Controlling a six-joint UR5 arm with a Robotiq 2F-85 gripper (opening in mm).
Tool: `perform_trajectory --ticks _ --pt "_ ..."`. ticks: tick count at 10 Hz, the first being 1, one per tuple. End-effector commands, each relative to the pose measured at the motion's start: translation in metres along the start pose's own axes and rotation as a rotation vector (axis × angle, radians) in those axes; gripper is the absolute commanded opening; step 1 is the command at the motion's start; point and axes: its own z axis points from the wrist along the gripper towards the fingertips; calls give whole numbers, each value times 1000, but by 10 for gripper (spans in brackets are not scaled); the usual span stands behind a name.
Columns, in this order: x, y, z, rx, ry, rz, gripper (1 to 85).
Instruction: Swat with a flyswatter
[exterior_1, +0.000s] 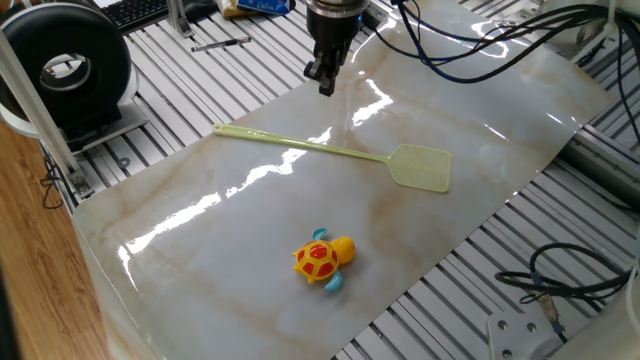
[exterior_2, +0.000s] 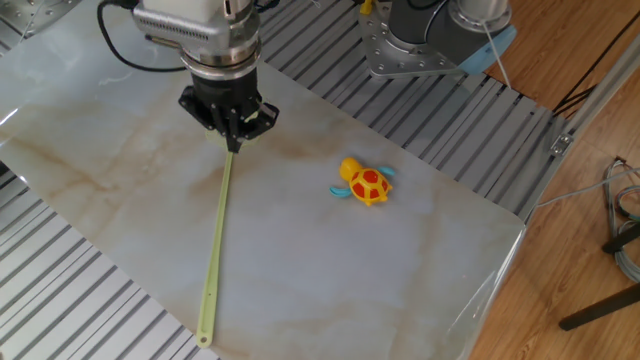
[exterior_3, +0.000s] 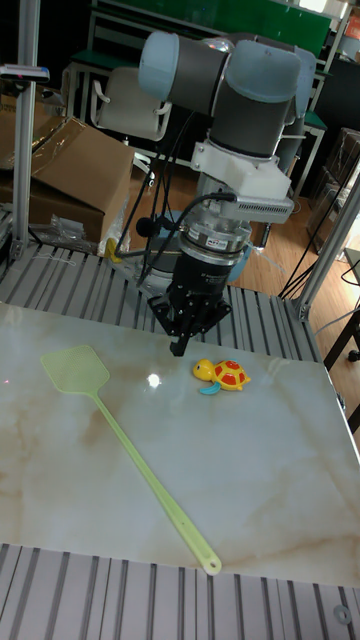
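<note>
Gripper (exterior_3: 180, 345) and wrist hang straight down from the UR5 arm (exterior_3: 225, 75), fingertips pointing at the marble-patterned table top (exterior_1: 200, 250) and held above it, touching nothing. In the tall fixed view the two upper links lie roughly level across the top of the picture, with the wrist dropping vertically beneath them. The fingers are drawn together to a narrow point, with no gap visible between them and nothing held.

The flyswatter (exterior_1: 330, 152) lies flat on the table, apart from the gripper. In one fixed view its handle runs from about 10 o'clock to 4 o'clock, with the mesh head (exterior_1: 421, 167) at the 4 o'clock end, and the gripper (exterior_1: 325, 85) hangs at 12 o'clock from the middle of the stick. In the other fixed view the gripper (exterior_2: 232, 140) covers the head end, and the handle (exterior_2: 217, 240) trails away toward 6 o'clock. In the tall fixed view the flyswatter head (exterior_3: 76, 370) lies at 8 o'clock from the fingertips.

The toy turtle (exterior_1: 322, 259) sits on the table well apart from the flyswatter, at 4 to 5 o'clock of the gripper in the tall fixed view.
</note>
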Motion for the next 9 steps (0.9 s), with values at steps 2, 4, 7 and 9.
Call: perform_trajectory --ticks 2,4,7,9 --pt "-28 -4 43 -25 -45 -95 580" --pt "-29 4 41 -52 -43 -78 613" --pt "-15 -13 39 14 15 -37 623" --pt "-12 -15 41 19 33 -23 663"
